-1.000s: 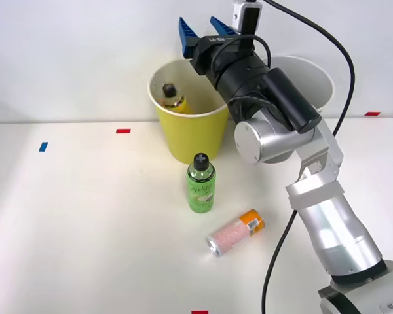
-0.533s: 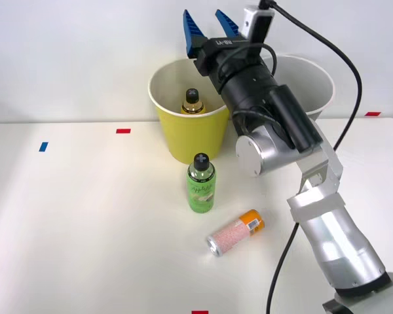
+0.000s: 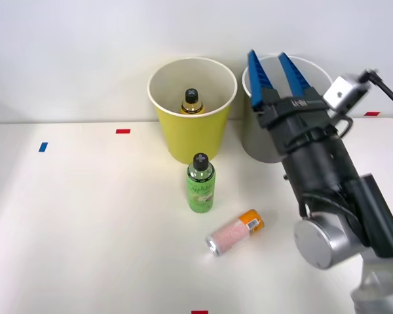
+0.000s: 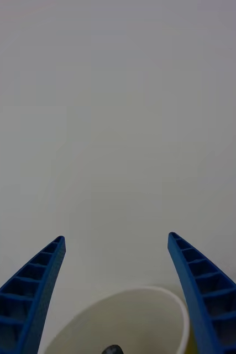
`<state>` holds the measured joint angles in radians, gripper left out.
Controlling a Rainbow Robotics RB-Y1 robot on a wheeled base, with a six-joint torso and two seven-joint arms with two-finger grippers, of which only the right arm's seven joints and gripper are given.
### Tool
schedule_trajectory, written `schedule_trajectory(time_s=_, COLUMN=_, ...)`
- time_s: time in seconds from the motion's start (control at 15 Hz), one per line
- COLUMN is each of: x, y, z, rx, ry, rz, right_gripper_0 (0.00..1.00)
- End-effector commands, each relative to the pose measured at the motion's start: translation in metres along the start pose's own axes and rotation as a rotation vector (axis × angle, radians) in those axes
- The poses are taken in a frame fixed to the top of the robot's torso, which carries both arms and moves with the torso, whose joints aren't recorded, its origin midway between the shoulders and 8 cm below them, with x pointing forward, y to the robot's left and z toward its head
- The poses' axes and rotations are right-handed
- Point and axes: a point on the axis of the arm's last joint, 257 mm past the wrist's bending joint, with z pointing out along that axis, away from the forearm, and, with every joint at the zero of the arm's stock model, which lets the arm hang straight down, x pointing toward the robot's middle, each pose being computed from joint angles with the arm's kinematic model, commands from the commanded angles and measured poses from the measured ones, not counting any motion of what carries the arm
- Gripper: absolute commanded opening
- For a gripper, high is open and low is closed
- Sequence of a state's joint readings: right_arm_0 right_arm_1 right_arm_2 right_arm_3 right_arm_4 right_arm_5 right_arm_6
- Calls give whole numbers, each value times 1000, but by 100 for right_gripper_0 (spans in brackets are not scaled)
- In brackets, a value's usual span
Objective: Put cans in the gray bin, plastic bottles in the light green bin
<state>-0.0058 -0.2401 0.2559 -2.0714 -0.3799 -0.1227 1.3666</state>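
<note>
At the back of the white counter (image 3: 85, 216) two tall tapered bins stand side by side against the pale wall: the light green bin (image 3: 191, 108) on the robot's left and the gray bin (image 3: 259, 140) to its right, the two near each other with a narrow gap between them. Inside the light green bin the yellow bottle (image 3: 192, 103) stands upright, its black cap and yellow shoulder showing above the near wall. Just in front of that bin, on the counter, the green bottle (image 3: 200, 182) stands upright with its black cap on top, apart from the bin's wall. Nearer the robot and a little to the right lies the can (image 3: 235, 232) on its side, its silver lid toward the robot and its orange band toward the back, set at a slant and near the green bottle without touching it. The right arm rises from the lower right of the front view and partly covers the gray bin; its tool (image 3: 274, 70) points up and back over that bin's white rim, the two blue ribbed fingers spread apart with nothing between them. In the right wrist view the tool (image 4: 116, 254) is likewise released, its fingers (image 4: 32, 293) wide at the two corners, with the plain wall ahead and a bin's white rim showing between them. Small red and blue tape marks (image 3: 123, 131) lie on the counter.
</note>
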Motion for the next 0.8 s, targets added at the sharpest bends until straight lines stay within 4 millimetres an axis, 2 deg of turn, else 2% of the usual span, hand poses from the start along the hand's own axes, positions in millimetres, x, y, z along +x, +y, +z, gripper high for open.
schedule_trajectory(time_s=0.07, x=-10, y=-30, z=-71, rx=59, ry=-8, rz=-25, right_gripper_0=62)
schedule_trajectory(time_s=0.27, x=2, y=-58, z=-133, rx=145, ry=45, rz=-51, right_gripper_0=62)
schedule_trajectory(time_s=0.47, x=13, y=-79, z=-180, rx=234, ry=104, rz=-58, right_gripper_0=62)
schedule_trajectory(time_s=0.8, x=28, y=-108, z=-235, rx=365, ry=214, rz=-76, right_gripper_0=63)
